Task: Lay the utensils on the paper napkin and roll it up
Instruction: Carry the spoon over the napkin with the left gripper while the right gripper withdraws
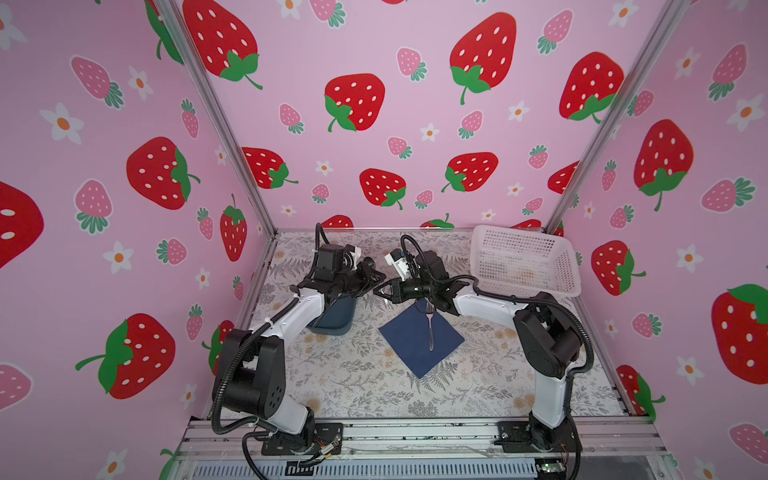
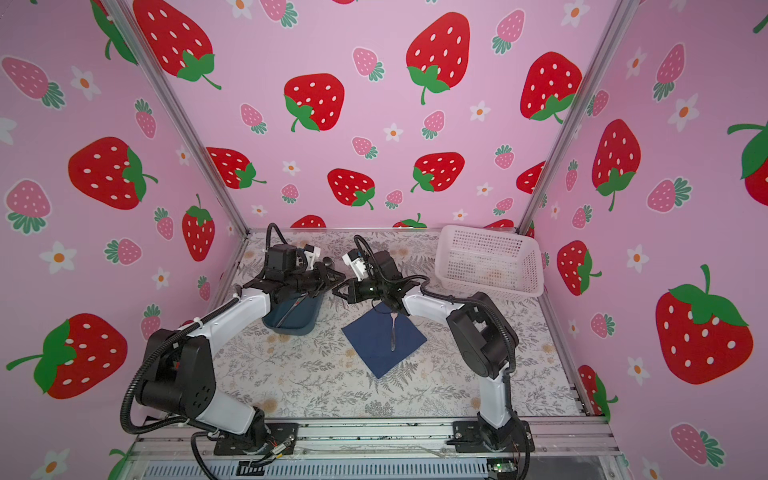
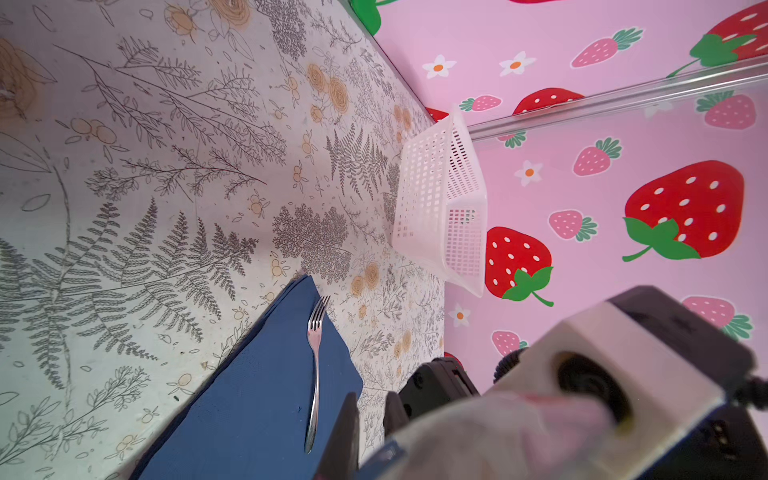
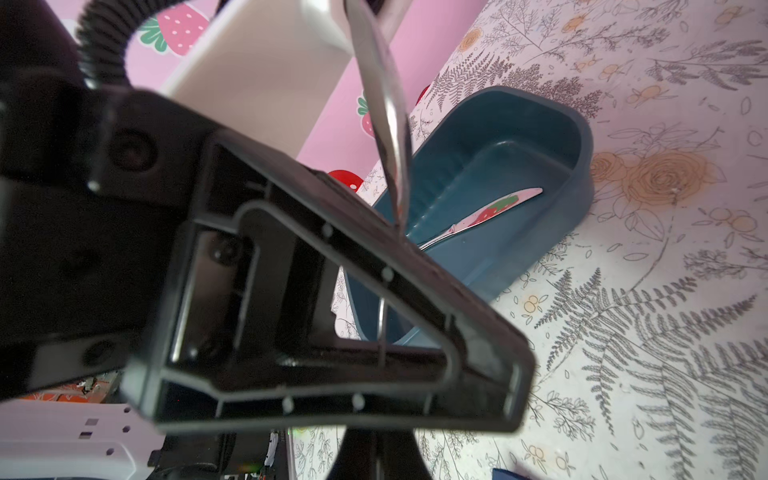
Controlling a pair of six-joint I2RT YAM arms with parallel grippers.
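The dark blue paper napkin lies flat at the table's middle. One of the utensils, a fork, rests on it. Both grippers meet tip to tip just behind the napkin. A second shiny utensil runs between the left gripper's fingers down to my right gripper, which is shut on it. My left gripper has its jaws a little apart. Another utensil lies in the dark teal tub.
A white mesh basket stands at the back right corner. The tub sits under the left arm, left of the napkin. Pink strawberry walls close in the back and both sides; a metal rail runs along the front.
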